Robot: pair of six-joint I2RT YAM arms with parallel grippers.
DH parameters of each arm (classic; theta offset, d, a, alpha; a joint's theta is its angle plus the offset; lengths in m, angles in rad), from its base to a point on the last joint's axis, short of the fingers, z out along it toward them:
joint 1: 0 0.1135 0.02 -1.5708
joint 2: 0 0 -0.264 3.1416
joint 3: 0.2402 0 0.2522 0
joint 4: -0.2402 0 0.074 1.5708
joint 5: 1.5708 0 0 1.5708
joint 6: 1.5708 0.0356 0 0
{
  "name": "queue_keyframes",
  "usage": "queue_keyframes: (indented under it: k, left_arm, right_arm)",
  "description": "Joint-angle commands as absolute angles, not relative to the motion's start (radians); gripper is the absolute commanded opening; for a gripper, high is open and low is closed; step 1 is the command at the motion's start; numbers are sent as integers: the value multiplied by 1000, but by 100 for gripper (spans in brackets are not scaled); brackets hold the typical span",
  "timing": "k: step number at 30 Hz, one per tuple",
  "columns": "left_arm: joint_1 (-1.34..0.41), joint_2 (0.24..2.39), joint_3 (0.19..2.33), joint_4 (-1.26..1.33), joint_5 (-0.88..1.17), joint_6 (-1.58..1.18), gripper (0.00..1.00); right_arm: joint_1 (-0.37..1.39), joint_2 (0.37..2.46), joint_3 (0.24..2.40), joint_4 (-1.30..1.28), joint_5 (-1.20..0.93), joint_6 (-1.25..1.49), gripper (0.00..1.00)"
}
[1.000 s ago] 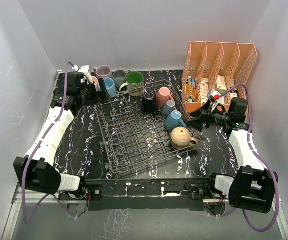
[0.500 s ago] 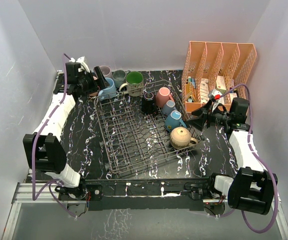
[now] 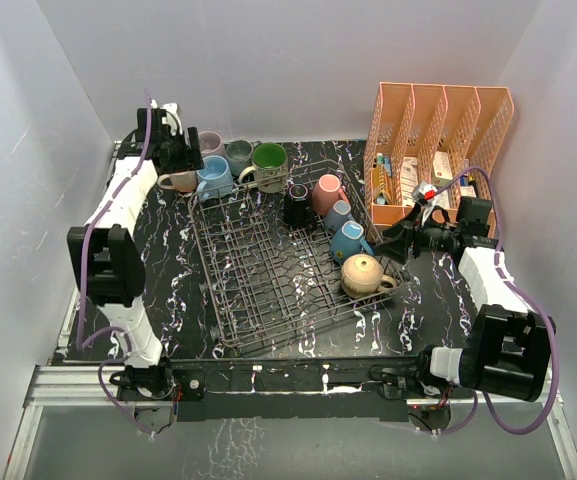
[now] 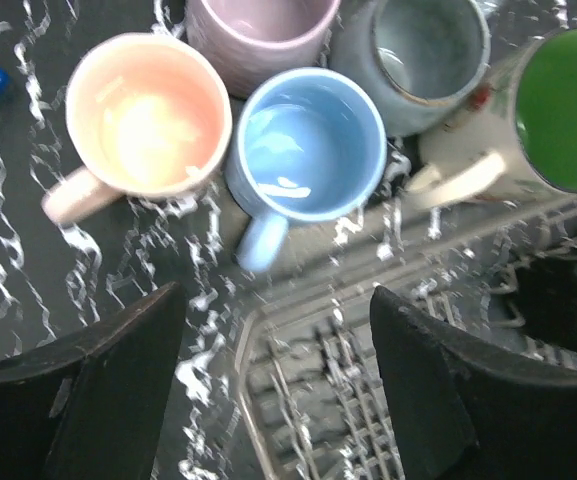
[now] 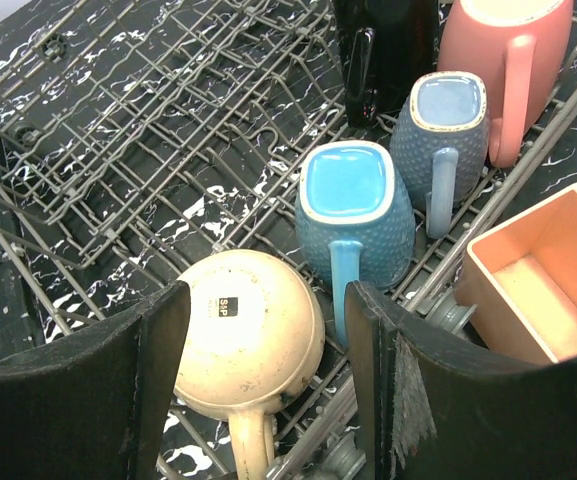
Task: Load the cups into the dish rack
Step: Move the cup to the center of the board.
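Five cups stand on the table behind the dish rack (image 3: pixel 258 270): peach (image 4: pixel 148 115), light blue (image 4: pixel 308 145), mauve (image 4: pixel 263 25), grey (image 4: pixel 433 55) and a cream one with a green inside (image 4: pixel 563 105). My left gripper (image 4: pixel 276 300) hovers open over the rack's back-left corner (image 4: pixel 348 390), just short of the light blue cup's handle. In the rack lie a cream cup (image 5: pixel 253 335), a teal cup (image 5: pixel 353 215), a grey-blue cup (image 5: pixel 443 125), a pink cup (image 5: pixel 508 60) and a black cup (image 5: pixel 383 50). My right gripper (image 3: pixel 400 240) is open at the rack's right edge, apart from the cream cup (image 3: pixel 363 273).
An orange mesh file organizer (image 3: pixel 438 140) with small items stands at the back right, close to the rack's right side and my right gripper. White walls close in the table on the left, back and right.
My left arm has swung toward the back, carrying its gripper closer to the light blue cup, jaws a little narrower. The right arm has barely moved.
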State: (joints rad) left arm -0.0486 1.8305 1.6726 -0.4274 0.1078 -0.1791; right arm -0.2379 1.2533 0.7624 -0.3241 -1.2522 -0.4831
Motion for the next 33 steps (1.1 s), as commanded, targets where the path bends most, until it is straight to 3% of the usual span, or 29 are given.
queue_keyframes:
  k: [1, 3, 7, 19, 24, 33]
  left_arm:
    - [-38, 1941, 1849, -531, 18, -12, 69]
    - [-34, 2006, 1927, -564, 1, 20, 65]
    - [-24, 2103, 2032, -601, 7, 43, 46]
    - [-11, 2308, 2249, -602, 29, -19, 41]
    - [-3, 2344, 2271, -542, 53, -82, 33]
    - [-2, 2410, 2318, -497, 77, -140, 33]
  right_arm:
    - [-244, 1252, 823, -369, -1261, -570, 65]
    - [-244, 1252, 824, -373, -1260, -575, 65]
    - [-244, 1253, 831, -387, -1252, -587, 65]
    - [-244, 1237, 827, -391, -1250, -592, 64]
    - [-244, 1237, 821, -384, -1248, -591, 64]
    - [-244, 1247, 816, -376, -1232, -588, 64]
